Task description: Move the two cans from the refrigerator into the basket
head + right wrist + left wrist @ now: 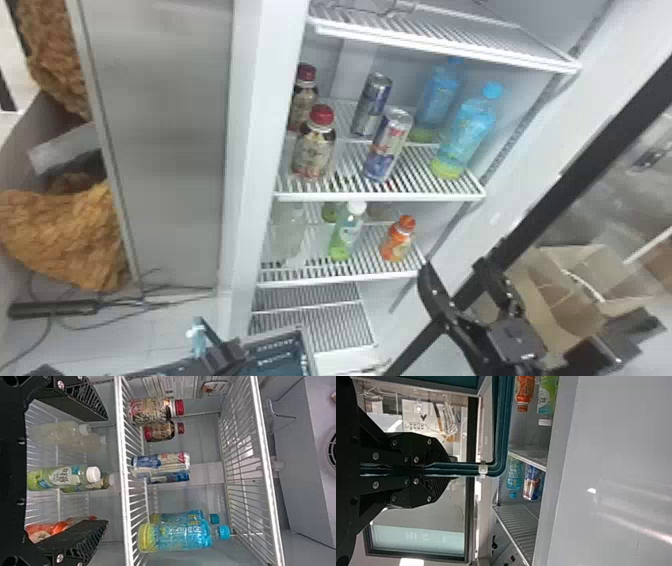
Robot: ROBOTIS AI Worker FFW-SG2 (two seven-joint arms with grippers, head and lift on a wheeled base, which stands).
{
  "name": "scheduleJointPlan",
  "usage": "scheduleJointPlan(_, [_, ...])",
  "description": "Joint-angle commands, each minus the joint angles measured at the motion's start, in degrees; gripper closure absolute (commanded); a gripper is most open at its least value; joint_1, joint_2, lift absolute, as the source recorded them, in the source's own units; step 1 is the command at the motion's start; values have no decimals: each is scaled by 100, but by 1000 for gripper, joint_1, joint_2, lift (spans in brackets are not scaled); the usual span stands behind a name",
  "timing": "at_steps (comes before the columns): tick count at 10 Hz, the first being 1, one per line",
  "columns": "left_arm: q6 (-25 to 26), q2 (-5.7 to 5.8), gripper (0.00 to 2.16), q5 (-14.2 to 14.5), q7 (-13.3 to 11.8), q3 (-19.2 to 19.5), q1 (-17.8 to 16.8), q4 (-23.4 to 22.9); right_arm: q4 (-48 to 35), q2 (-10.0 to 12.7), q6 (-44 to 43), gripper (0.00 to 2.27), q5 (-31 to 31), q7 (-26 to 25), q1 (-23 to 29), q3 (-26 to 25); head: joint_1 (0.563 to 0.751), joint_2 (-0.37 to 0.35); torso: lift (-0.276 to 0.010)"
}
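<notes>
Two cans, a front can (pixel 388 145) and a rear can (pixel 371 105), stand upright on the refrigerator's middle shelf, between red-capped and blue bottles. Low in the head view, my left gripper (pixel 226 351) is beside the dark teal basket (pixel 308 357). The left wrist view has my left gripper (pixel 451 469) shut on the basket's handle (pixel 466 469). My right gripper (pixel 454 267) is open, below and to the right of the cans. From the right wrist, my right gripper (pixel 107 470) has nothing held between its fingers, and the front can (pixel 161 463) partly covers the rear can (pixel 170 478).
Red-capped bottles (pixel 314 150) are left of the cans and blue bottles (pixel 465 135) right. The lower shelf (pixel 345 277) holds a green bottle (pixel 346 232) and an orange bottle (pixel 398 240). A black door frame (pixel 565 180) runs diagonally near my right arm.
</notes>
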Motion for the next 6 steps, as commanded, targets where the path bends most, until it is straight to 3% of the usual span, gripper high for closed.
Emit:
scheduleJointPlan(1, [0,0,1191,6,0,-1,-6,0,95,0,0,117,-18,-7,-215,8,695,-350,-31])
scheduleJointPlan(6, [-14,9,1191,6,0,22,8,0,39,0,717,113,153,-253,-876,19,695,-350,-31])
